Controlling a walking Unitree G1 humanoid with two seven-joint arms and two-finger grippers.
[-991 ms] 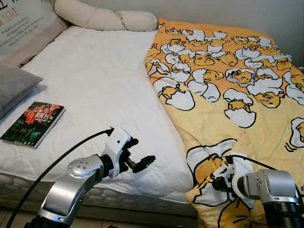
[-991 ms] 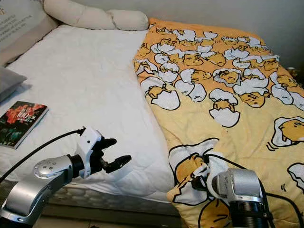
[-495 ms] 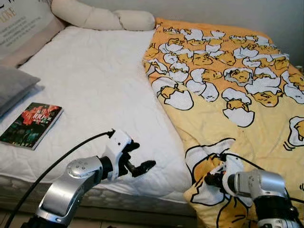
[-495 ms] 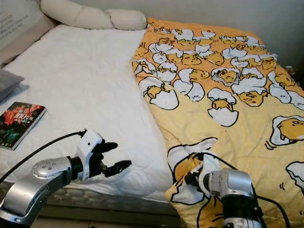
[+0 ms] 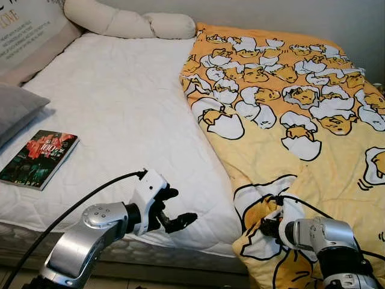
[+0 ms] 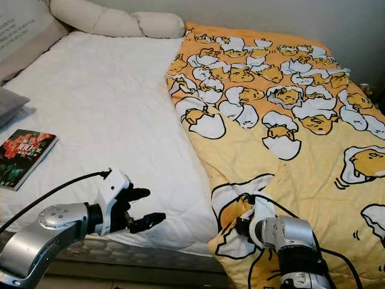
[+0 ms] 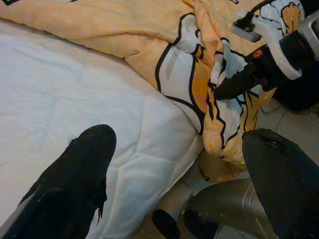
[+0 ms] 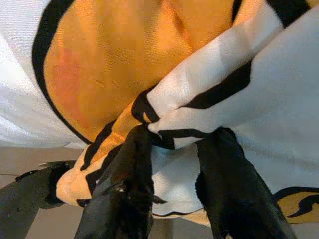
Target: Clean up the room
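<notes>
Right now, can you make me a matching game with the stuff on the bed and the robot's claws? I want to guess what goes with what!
Things:
1. book
2. yellow blanket
3. left gripper
4. right gripper

Matches:
A. pinching a fold of the blanket's near corner
B. lying flat on the white mattress, on the robot's left
C. open, holding nothing, over the bed's near edge
D. spread over the bed's right half, printed with eggs

Pairs: 1-B, 2-D, 3-C, 4-A
</notes>
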